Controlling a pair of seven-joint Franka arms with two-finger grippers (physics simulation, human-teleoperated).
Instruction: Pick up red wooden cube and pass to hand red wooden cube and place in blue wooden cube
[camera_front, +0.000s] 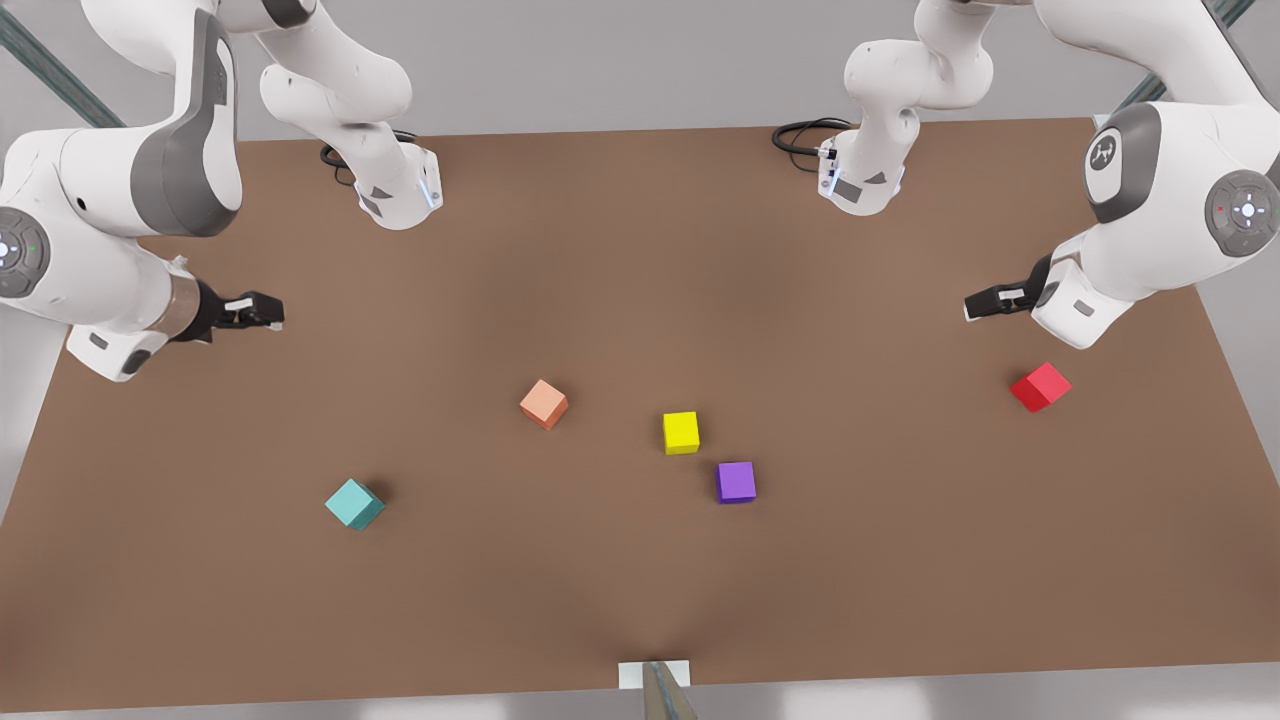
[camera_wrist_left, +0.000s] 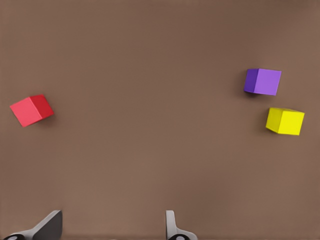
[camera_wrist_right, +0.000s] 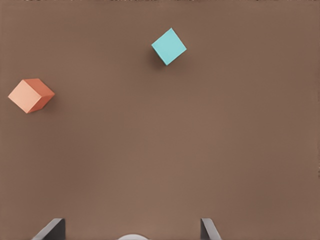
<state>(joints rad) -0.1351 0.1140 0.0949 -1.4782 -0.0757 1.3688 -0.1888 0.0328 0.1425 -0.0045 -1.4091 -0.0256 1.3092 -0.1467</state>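
Both grippers are hanging above the table (camera_front: 640, 250) with nothing between their fingers. Seeing the red cube (camera_wrist_left: 31, 110), purple cube (camera_wrist_left: 263, 81) and yellow cube (camera_wrist_left: 285, 121), the left wrist view belongs to the arm on the front view's right, so the left gripper (camera_front: 975, 305) is hovering near that edge, just up-table from the red cube (camera_front: 1040, 386). Its fingers (camera_wrist_left: 47, 226) are standing wide apart in the wrist view, gripping nothing.

On the front view's left, the right gripper (camera_front: 272, 312) is hovering over the table, well apart from the teal cube (camera_front: 354, 503). Its wrist view is taking in the teal cube (camera_wrist_right: 168, 46) and the salmon cube (camera_wrist_right: 30, 95), and its fingers (camera_wrist_right: 50, 229) are likewise spread apart and empty.

All five cubes are resting flat on the brown table. Sitting alone near the front view's right edge, the red one is turned at an angle and well apart from the others. Near the middle, the yellow cube (camera_front: 681, 432) and purple cube (camera_front: 736, 482) are lying close together without touching, and the salmon cube (camera_front: 544, 404) is sitting a little toward the front view's left of them. Farther left and nearer the camera, the teal cube is standing by itself, also turned at an angle.
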